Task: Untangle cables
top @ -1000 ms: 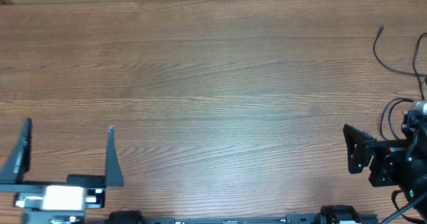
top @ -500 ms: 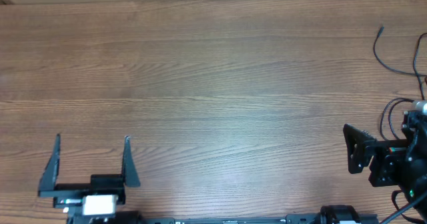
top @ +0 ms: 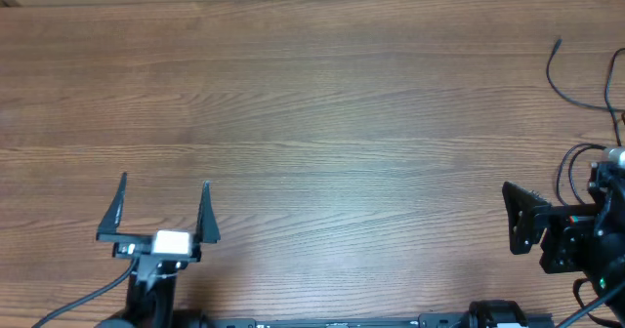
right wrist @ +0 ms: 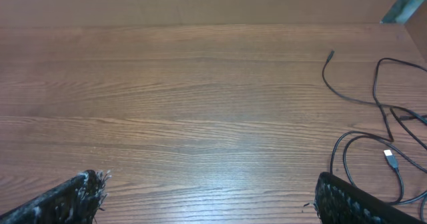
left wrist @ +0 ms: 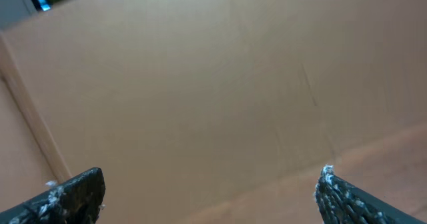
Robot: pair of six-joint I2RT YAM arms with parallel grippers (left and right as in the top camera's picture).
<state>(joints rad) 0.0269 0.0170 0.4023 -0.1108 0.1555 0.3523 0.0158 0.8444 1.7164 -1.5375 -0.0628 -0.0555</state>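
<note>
The cables (right wrist: 373, 127) are thin black cords lying loose and looped on the wooden table at the far right, with a small silvery plug tip (right wrist: 390, 156). In the overhead view the cables (top: 564, 86) run along the right edge. My right gripper (right wrist: 210, 194) is open and empty, high over the table just left of the loops; overhead, the right gripper (top: 549, 193) sits at the right edge. My left gripper (top: 164, 189) is open and empty at the near left, far from the cables. In the left wrist view the left gripper (left wrist: 207, 191) faces a plain brown wall.
The wooden table (top: 312, 123) is ringed by a brown cardboard wall (right wrist: 200, 4). Thicker black arm wires (top: 68, 304) trail from the left arm's base at the front edge.
My left gripper has moved right and a little away from the front edge, its fingers still spread. The right arm and the cables have not moved.
</note>
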